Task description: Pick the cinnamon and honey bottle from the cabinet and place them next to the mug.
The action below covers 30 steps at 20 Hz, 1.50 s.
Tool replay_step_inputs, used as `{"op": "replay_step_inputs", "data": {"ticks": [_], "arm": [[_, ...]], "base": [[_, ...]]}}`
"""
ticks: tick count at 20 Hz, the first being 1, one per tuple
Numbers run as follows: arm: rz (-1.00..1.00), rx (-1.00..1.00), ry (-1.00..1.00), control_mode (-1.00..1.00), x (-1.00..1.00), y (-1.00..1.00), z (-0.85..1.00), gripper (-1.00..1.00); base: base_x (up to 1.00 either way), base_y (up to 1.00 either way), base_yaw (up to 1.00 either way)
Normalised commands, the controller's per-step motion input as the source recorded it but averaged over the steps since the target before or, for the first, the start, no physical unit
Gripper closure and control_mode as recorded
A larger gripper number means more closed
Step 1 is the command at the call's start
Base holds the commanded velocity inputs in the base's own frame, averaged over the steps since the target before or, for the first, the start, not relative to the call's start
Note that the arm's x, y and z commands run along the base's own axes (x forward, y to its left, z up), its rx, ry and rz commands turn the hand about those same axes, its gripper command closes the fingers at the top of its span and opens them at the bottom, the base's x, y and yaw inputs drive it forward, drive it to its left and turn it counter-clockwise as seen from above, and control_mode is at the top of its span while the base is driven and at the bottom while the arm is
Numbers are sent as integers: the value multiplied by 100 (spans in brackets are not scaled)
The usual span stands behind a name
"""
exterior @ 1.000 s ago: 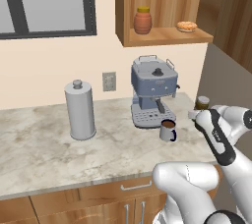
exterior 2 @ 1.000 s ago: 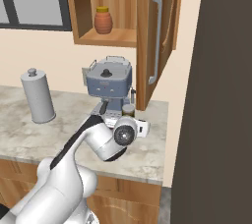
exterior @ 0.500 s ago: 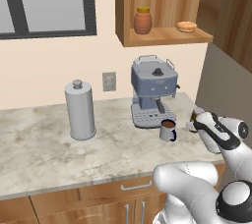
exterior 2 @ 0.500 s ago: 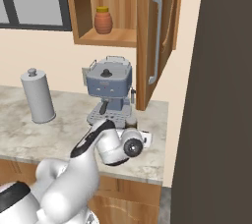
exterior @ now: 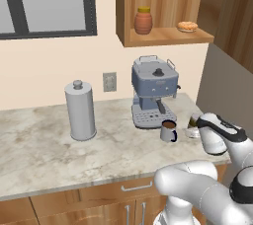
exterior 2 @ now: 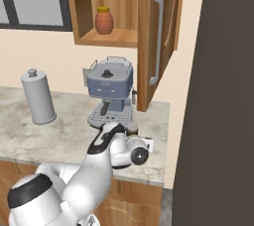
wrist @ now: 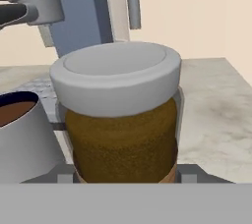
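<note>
The cinnamon (wrist: 120, 120) stood upright in the gripper (wrist: 125, 175), its long axis vertical and its pale lid on top, with brown powder showing through the clear wall below. In the hand view the two finger tips (wrist: 64, 174) sat at either side of the jar's lower body, so the gripper was pinching the cinnamon. The jar's base could not be seen there, so whether it rested on the counter (exterior: 44, 145) or hung just above it could not be told.

In the left base view the cinnamon (exterior: 193, 121) showed as a small dark jar low over the counter, just to the right of the mug (exterior: 168, 131) and in front of the coffee machine (exterior: 153, 89), partly behind the white hand. The mug stood upright, its mouth up and filled with dark liquid. In the hand view the mug (wrist: 24, 139) was just beside the jar, at its left.

The honey bottle (exterior: 143, 20) stood upright on the shelf of the cabinet (exterior: 168, 36), yellow lid upward, well above the counter. A flat round pastry (exterior: 187, 25) lay further right on the same shelf. In the right base view the honey bottle (exterior 2: 104, 20) sat beside the open cabinet door (exterior 2: 156, 36). A tall grey canister (exterior: 81, 111) stood upright on the counter, well apart to the left of the coffee machine.
</note>
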Motion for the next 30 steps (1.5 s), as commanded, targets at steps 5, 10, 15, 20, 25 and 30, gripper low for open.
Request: {"op": "replay_step_inputs", "data": {"ticks": [5,10,15,20,25,30], "arm": [[13,0,-10,-100,1,0,-1,100],[12,0,-10,-100,0,0,6,100],[15,0,-3,-100,0,0,14,100],[18,-1,2,-100,0,0,9,100],[18,-1,0,-100,-5,14,2,100],[12,-5,-1,-100,-11,19,0,100]], "base": [[0,0,0],[0,0,0],[0,0,0],[0,0,0],[0,0,0],[0,0,0]]}}
